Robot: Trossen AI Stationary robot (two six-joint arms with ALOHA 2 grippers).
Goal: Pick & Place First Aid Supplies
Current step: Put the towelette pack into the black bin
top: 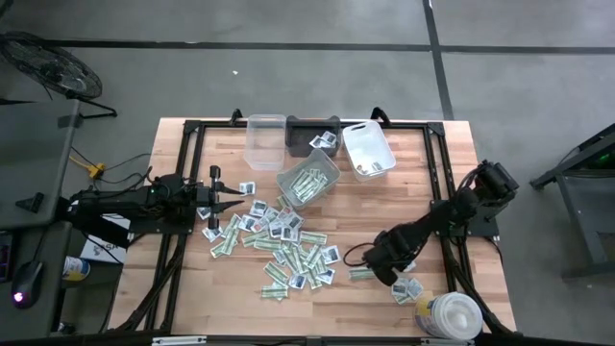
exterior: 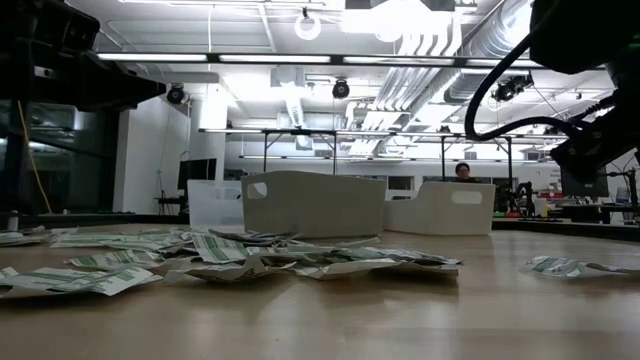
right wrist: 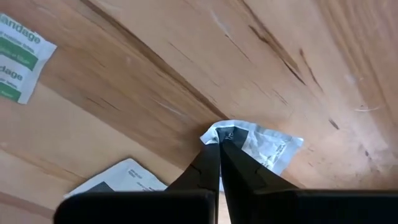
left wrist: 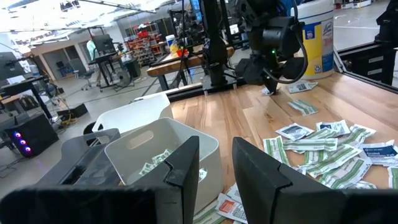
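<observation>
On the wooden table the right gripper pinches a white packet; left gripper hangs part-open.

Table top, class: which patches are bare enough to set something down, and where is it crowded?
Bare: the wood between the white bin and right gripper, and the near left corner. Crowded: the packet pile at the centre.

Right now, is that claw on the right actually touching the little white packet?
Touching. The right wrist view shows the right gripper with its jaws shut on the crumpled edge of a white packet lying on the wooden table.
</observation>
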